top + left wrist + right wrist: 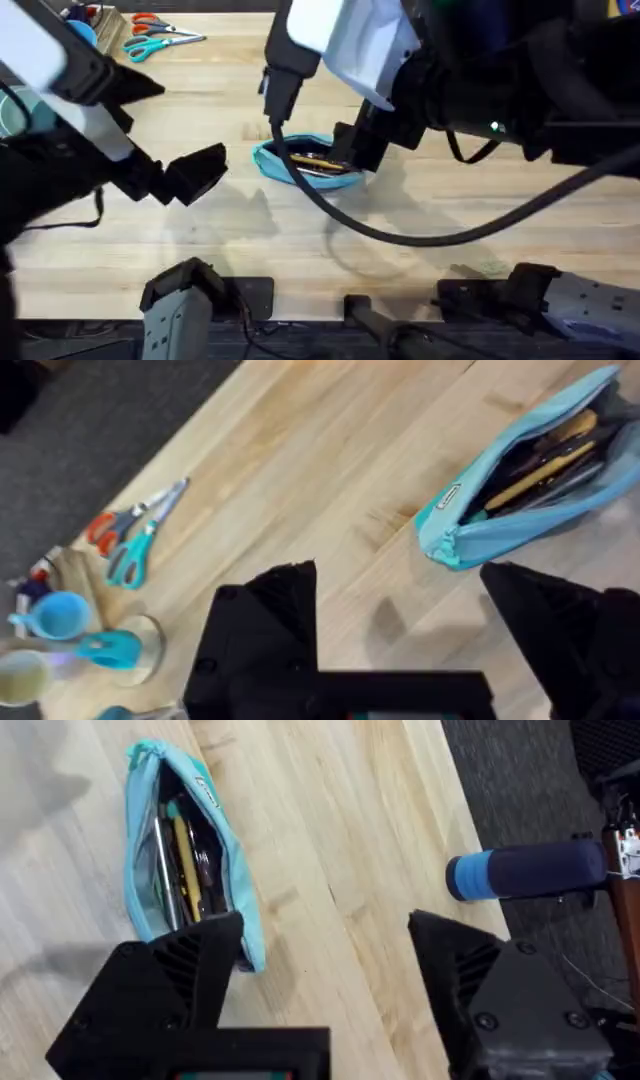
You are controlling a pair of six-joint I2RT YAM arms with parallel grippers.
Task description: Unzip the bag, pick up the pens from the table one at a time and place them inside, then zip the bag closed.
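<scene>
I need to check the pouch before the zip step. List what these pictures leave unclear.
- Overhead: the right end of the bag is covered by the right arm and a black cable.
- Right wrist: the bag's near end sits behind a finger.
- Left wrist: the bag's far end is cut off by the frame edge.
- Zipper slider: too small to locate.

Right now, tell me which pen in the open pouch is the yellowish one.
The tan wooden pen in the bag, lying beside the silver-grey pen.

Both arms raised — left claw (pixel 200 172) spread wide, right claw (pixel 352 148) spread too.
</scene>
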